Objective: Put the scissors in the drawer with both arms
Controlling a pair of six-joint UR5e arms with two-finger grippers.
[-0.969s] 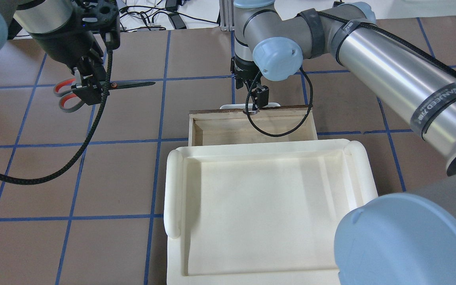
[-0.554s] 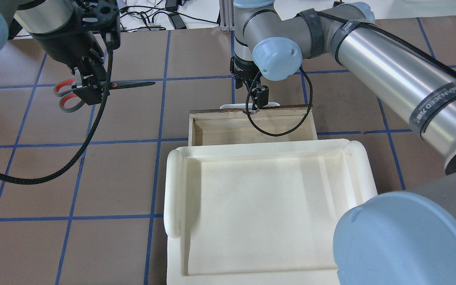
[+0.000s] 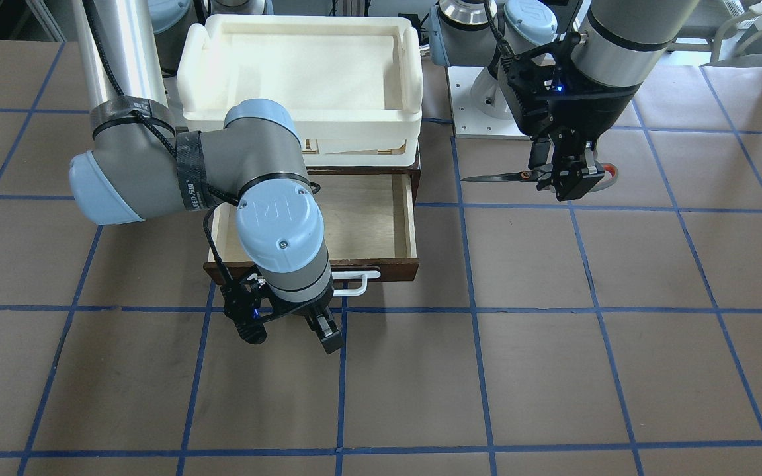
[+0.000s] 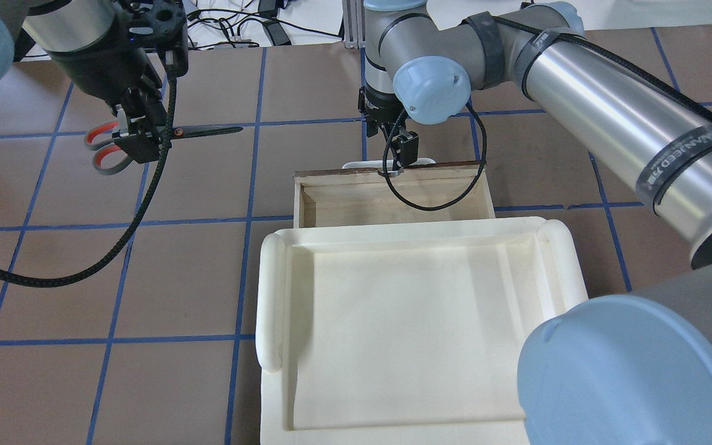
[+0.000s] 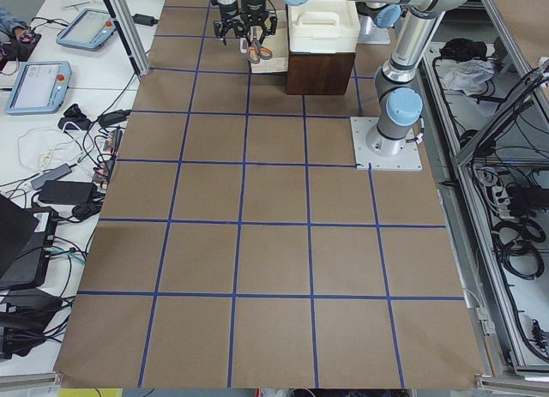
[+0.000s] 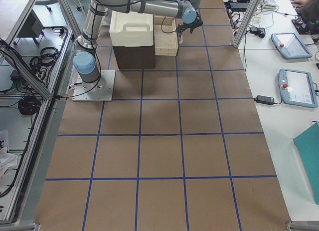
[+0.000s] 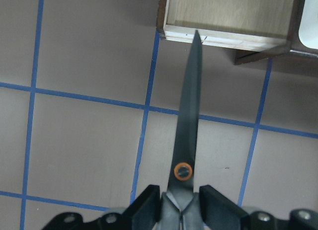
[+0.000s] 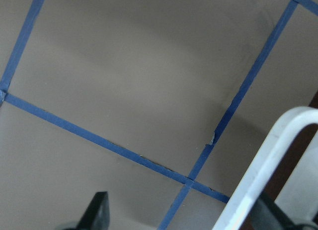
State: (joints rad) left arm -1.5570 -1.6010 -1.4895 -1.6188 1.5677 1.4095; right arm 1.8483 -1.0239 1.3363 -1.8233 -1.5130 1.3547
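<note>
My left gripper [image 4: 139, 141] is shut on the scissors [image 4: 203, 130] near the pivot and holds them level above the table, left of the drawer. The grey and orange-red handles [image 4: 104, 152] stick out behind it. In the left wrist view the dark blades [image 7: 191, 111] point at the drawer's corner [image 7: 171, 31]. The dark brown drawer [image 3: 411, 218] is pulled open and its pale inside is bare. My right gripper [image 3: 288, 330] is open at the white bar handle [image 3: 358, 280]. The handle [image 8: 268, 165] runs close to one finger [image 8: 97, 212].
A white foam-like tray [image 4: 272, 290] sits on top of the cabinet above the drawer; it also shows in the front-facing view [image 3: 189, 73]. The table is brown with blue tape lines. The left arm's black cable [image 4: 84, 266] loops over the table.
My right arm has shifted slightly at the drawer's handle. My left gripper has stayed still with the scissors. The drawer stays open about as far.
</note>
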